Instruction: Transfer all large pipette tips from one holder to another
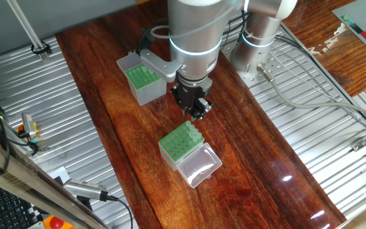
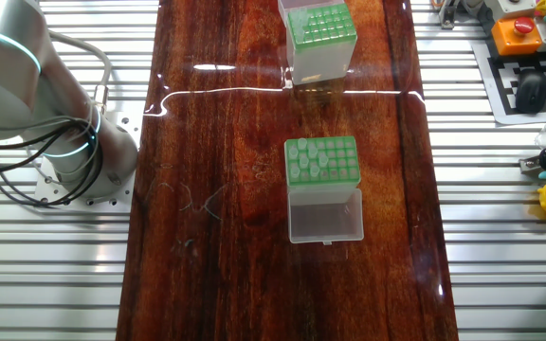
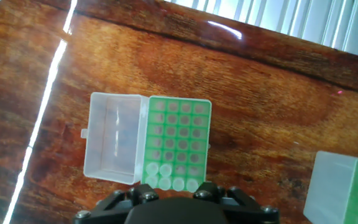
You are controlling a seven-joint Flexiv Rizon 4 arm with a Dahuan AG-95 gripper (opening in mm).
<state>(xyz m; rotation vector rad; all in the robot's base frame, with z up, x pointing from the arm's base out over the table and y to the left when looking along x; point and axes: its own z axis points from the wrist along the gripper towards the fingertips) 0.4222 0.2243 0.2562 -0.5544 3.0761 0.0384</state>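
Some way into transferring, seemingly: hovering black two-finger gripper (image 1: 196, 112) well above shorter green-topped clear-lidded box (image 1: 170, 152), finger spread impossible to tell; next, reaching beyond it to taller grey-sided box (image 1: 146, 92), fetching further pale greenish conical tips (image 1: 192, 132).

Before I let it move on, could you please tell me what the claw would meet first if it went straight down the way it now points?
Probably the pipette tips standing along the near edge of the shorter green-topped box, whose clear lid lies open. The claw hangs above that edge; depth is unclear, so it could just miss onto the wooden table.
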